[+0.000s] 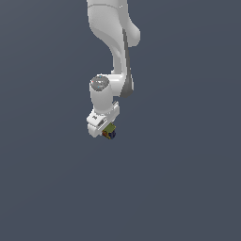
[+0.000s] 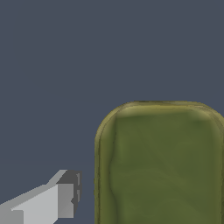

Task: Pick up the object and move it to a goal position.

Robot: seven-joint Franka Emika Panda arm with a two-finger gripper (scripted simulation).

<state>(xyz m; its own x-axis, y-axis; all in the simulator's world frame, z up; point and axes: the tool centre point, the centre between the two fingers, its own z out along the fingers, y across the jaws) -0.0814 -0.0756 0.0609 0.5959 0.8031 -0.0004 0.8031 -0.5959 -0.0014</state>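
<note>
The small tin can (image 1: pixel 111 133) sits right under my hand in the exterior view, showing dark blue sides, a bit of red and a greenish top. My gripper (image 1: pixel 107 130) is down around it. In the wrist view the can's greenish rounded top (image 2: pixel 159 166) fills much of the picture, very close to the camera. One grey finger (image 2: pixel 65 194) shows beside it, with a strip of background between its pad and the can's edge. The other finger is hidden behind the can. The can lies off-centre, away from the visible finger.
The white arm (image 1: pixel 113 42) reaches down from above in the exterior view. Everything around it is a plain dark grey-blue background with no other object, edge or marker in sight.
</note>
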